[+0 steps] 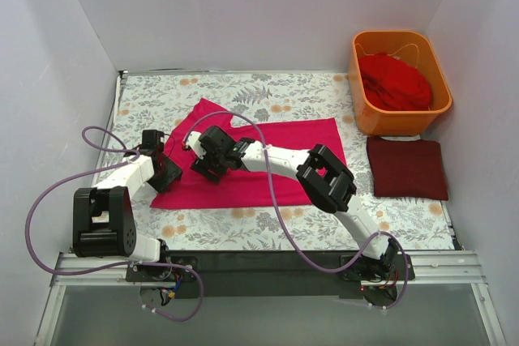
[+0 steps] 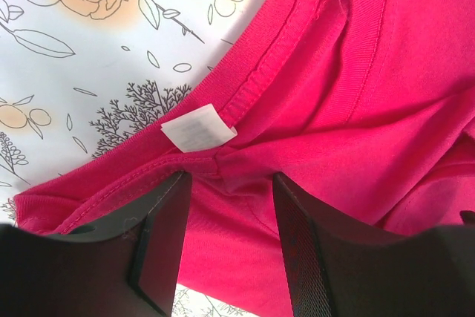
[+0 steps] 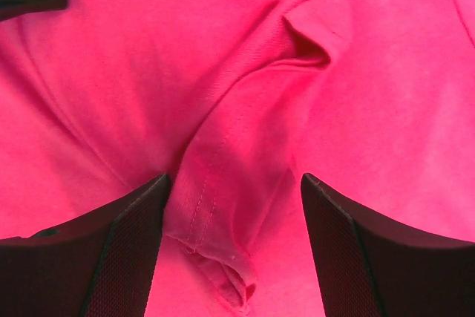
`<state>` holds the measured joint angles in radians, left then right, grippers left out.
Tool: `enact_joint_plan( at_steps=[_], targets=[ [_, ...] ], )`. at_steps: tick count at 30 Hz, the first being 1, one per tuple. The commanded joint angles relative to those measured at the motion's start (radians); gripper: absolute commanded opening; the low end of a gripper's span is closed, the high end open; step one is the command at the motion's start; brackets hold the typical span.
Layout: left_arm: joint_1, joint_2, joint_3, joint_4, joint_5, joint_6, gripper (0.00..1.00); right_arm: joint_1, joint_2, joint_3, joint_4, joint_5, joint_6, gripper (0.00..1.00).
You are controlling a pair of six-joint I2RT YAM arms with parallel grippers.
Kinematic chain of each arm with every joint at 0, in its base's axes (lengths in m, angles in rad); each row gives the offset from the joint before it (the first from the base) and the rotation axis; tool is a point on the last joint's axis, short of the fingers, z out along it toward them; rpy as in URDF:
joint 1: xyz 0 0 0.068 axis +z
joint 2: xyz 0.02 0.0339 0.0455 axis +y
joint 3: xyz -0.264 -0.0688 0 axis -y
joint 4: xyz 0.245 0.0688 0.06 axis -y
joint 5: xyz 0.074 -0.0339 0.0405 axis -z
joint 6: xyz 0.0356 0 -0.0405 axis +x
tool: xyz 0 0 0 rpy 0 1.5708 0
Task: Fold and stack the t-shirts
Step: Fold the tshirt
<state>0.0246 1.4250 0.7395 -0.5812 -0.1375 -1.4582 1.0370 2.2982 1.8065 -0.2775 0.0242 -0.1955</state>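
Holding a crumpled scarlet fabric t-shirt [image 1: 395, 80], the orange rectangular plastic tub [image 1: 389, 124] sits at two o'clock, with a folded dark maroon t-shirt [image 1: 407, 168] just beside it at three o'clock. At centre lies the bright magenta-pink t-shirt [image 1: 292, 139]; the left gripper [image 2: 230, 183] is spread at its labelled collar, the right gripper [image 3: 234, 180] spread wide astride a raised fold.
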Motion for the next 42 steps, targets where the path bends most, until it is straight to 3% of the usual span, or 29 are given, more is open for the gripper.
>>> enact_joint_plan(
  at_steps=[1,9,20,27,34,38,42],
  targets=[
    [0.003,0.011,-0.012,-0.012,-0.074,0.009,0.47,-0.026,-0.022,0.016,0.017,0.059,-0.001,0.76],
    [0.003,0.009,-0.012,-0.014,-0.074,0.007,0.47,-0.068,-0.042,-0.013,0.021,0.108,0.008,0.76],
    [0.005,0.006,-0.012,-0.017,-0.082,0.007,0.47,-0.195,-0.077,-0.030,0.044,0.093,0.165,0.74],
    [0.005,0.000,-0.012,-0.019,-0.085,0.007,0.48,-0.273,-0.141,-0.127,0.043,0.122,0.273,0.74],
    [0.005,-0.058,0.014,-0.043,-0.114,0.006,0.58,-0.347,-0.388,-0.337,0.044,0.106,0.304,0.72],
    [0.005,-0.127,0.020,-0.077,-0.126,-0.013,0.60,-0.405,-0.605,-0.594,0.044,0.070,0.356,0.70],
    [0.005,-0.185,-0.008,-0.094,-0.137,-0.033,0.59,-0.468,-0.773,-0.829,0.044,0.039,0.421,0.61]
  ],
)
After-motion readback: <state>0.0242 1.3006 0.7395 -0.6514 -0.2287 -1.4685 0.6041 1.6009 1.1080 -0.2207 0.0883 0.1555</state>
